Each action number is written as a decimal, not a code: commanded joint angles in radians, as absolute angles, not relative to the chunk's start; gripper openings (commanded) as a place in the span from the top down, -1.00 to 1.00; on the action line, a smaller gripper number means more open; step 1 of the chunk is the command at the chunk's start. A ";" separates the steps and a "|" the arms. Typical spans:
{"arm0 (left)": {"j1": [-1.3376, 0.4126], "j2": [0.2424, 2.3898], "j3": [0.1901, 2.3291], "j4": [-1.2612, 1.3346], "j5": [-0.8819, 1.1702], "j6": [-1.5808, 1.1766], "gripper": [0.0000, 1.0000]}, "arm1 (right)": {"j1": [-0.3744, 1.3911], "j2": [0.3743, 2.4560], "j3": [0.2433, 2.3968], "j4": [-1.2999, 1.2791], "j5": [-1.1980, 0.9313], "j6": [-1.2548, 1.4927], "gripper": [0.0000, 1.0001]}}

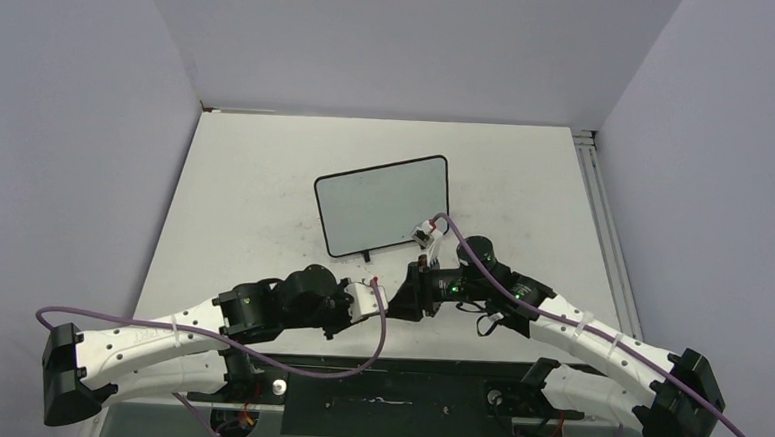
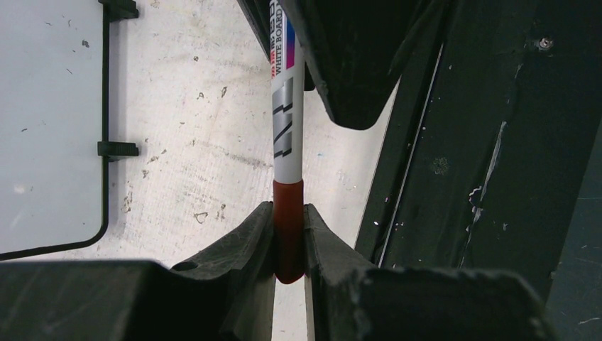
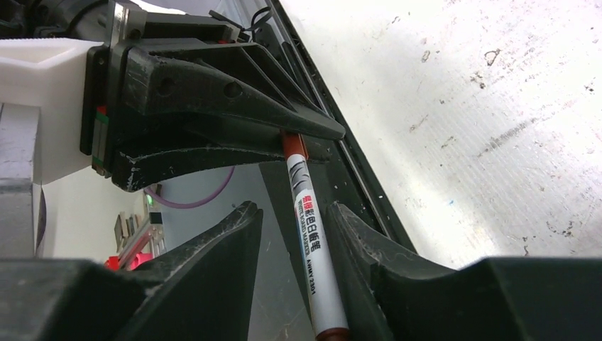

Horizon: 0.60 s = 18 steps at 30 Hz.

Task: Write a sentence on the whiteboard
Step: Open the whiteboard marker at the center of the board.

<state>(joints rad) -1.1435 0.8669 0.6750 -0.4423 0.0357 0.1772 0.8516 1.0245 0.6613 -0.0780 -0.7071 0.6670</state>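
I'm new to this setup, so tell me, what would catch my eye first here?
A whiteboard marker spans the two claws at front centre: the left claw pinches its red cap, and the right claw flanks its barrel. Farther out, the whiteboard looks blank.

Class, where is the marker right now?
Low centre of the top view: the marker bridges the left gripper, clamping its red cap, and the right gripper, just in front of the whiteboard.
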 commanded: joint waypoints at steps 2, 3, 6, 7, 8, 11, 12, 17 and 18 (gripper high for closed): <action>-1.140 0.856 0.721 -0.413 0.054 0.181 1.00 | 0.856 1.026 0.660 0.034 -0.737 0.677 0.29; -1.140 0.856 0.721 -0.414 0.058 0.182 1.00 | 0.856 1.025 0.657 0.040 -0.739 0.680 0.30; -1.140 0.855 0.721 -0.413 0.070 0.183 1.00 | 0.857 1.023 0.648 0.067 -0.748 0.694 0.24; -1.140 0.853 0.720 -0.411 0.072 0.183 1.00 | 0.857 1.024 0.645 0.075 -0.755 0.696 0.24; -1.140 0.852 0.719 -0.411 0.072 0.183 1.00 | 0.856 1.027 0.644 0.079 -0.759 0.696 0.25; -1.140 0.847 0.715 -0.408 0.077 0.184 1.00 | 0.856 1.029 0.639 0.085 -0.765 0.698 0.37; -1.140 0.847 0.715 -0.408 0.079 0.183 1.00 | 0.857 1.030 0.638 0.088 -0.768 0.699 0.41; -1.140 0.847 0.715 -0.408 0.081 0.185 1.00 | 0.857 1.027 0.635 0.091 -0.766 0.702 0.65; -1.140 0.847 0.715 -0.406 0.083 0.186 1.00 | 0.857 1.025 0.634 0.093 -0.764 0.702 0.68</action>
